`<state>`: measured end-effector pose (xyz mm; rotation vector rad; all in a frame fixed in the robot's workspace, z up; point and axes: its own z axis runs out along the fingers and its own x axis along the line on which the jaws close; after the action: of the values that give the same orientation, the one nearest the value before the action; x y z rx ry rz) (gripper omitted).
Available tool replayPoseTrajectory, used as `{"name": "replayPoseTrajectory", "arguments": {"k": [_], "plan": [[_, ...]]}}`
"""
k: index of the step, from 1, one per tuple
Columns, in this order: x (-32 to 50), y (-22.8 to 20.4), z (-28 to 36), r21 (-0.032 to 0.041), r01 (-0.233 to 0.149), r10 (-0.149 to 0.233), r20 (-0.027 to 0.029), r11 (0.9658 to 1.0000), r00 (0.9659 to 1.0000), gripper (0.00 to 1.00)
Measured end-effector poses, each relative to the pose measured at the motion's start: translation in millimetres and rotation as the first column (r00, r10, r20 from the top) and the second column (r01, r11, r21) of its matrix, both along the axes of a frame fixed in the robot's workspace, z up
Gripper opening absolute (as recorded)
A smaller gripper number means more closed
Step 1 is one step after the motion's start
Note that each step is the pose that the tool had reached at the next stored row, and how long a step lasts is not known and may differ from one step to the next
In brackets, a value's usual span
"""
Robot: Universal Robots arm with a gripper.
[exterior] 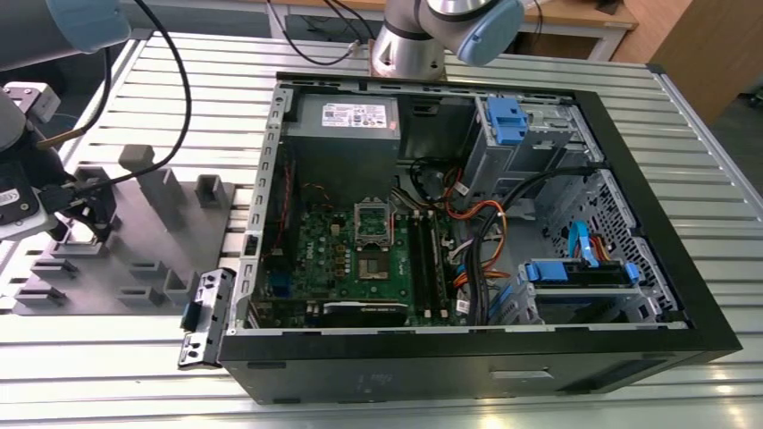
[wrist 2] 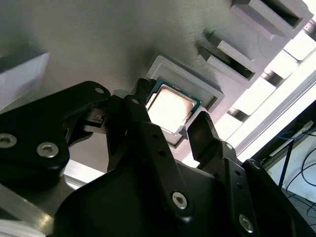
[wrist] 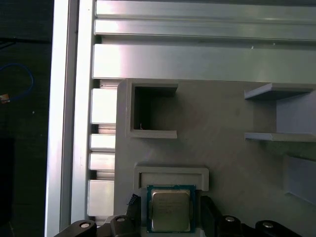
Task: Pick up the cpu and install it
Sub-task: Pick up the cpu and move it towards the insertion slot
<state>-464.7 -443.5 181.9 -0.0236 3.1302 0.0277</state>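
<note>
- While I watch both wrist views, the cpu point(wrist 2: 170, 109) point(wrist: 170, 211) lies flat, shiny top up, in a raised square pocket point(wrist: 170, 175) of the grey tray point(wrist: 222, 118).
- My gripper point(wrist 2: 171, 117) point(wrist: 170, 215) hangs over it with jaws parted, one finger point(wrist 2: 200, 134) on each side of the chip, not clamping it.
- In the exterior view, this happens at that view's left, beside the open computer case point(exterior: 667, 268) and well apart from its socket point(exterior: 372, 220).

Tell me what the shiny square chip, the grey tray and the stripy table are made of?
The chip looks like metal on top: smooth, silver-grey and bright with reflected light. Its thin greenish rim may be circuit board. The tray looks like matt grey plastic: dull, with fine lines, perhaps printed. The table looks like aluminium: pale silver slats with a soft shine.
</note>
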Motion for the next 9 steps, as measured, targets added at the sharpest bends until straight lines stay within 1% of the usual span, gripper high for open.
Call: {"name": "replayPoseTrajectory", "arguments": {"k": [4, 6, 9], "plan": [[0.0, 0.0, 0.0, -0.0001, 0.000, 0.000, 0.0000, 1.0000, 1.0000, 0.58], [0.0, 0.0, 0.0, 0.0000, 0.000, 0.000, -0.0001, 1.0000, 1.0000, 0.47], [0.0, 0.0, -0.1, 0.0000, 0.000, 0.000, 0.0000, 1.0000, 1.0000, 0.47]]}}
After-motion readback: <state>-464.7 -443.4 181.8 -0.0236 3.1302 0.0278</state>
